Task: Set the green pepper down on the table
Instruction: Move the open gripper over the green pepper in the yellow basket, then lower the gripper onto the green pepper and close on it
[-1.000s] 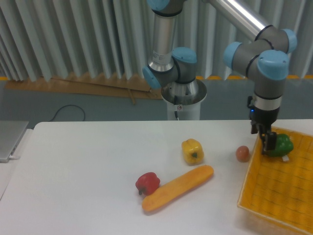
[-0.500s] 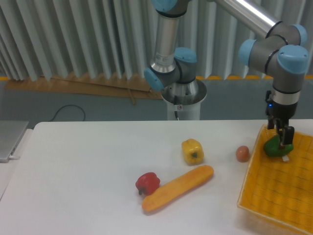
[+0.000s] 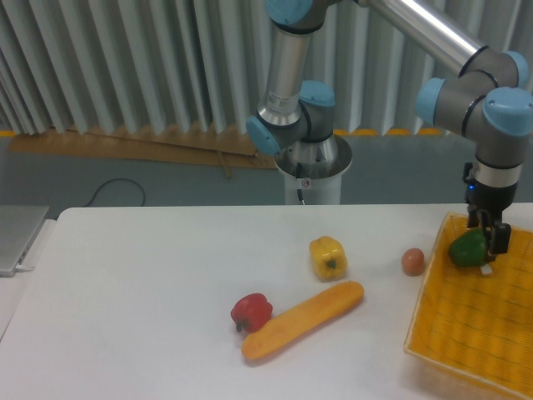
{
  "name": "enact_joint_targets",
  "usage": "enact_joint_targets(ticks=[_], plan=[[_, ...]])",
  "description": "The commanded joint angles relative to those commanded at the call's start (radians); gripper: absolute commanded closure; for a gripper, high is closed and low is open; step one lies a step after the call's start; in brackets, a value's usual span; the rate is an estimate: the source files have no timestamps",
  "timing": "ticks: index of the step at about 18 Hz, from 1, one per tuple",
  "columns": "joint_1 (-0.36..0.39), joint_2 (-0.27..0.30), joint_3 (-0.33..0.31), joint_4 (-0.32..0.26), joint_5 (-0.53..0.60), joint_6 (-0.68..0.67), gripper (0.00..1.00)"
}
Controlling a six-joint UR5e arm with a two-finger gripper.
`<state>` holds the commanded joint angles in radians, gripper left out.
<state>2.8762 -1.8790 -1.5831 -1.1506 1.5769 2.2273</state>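
The green pepper (image 3: pixel 465 248) lies in the far left corner of the yellow woven basket (image 3: pixel 466 333) at the right end of the white table (image 3: pixel 150 292). My gripper (image 3: pixel 490 240) points straight down, just above and to the right of the pepper. Its dark fingers look parted, with one fingertip (image 3: pixel 502 240) showing to the right of the pepper. The pepper's right side is hidden behind the fingers.
A yellow pepper (image 3: pixel 327 257) and a small reddish-brown round vegetable (image 3: pixel 412 262) sit mid-table, left of the basket. Nearer the front lie a red pepper (image 3: pixel 251 311) and a long orange vegetable (image 3: pixel 304 320). The arm's base (image 3: pixel 312 167) stands behind the table.
My gripper has moved right, from the basket's left rim across the green pepper to its right side. The pepper stays in the basket.
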Motion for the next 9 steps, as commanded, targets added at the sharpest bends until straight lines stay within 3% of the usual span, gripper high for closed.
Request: enact_joint_targets(ticks=[5, 9], plan=[[0.040, -0.032, 0.008, 0.015, 0.002, 0.000, 0.00], [0.052, -0.012, -0.024, 0.011, 0.011, 0.051, 0.00]])
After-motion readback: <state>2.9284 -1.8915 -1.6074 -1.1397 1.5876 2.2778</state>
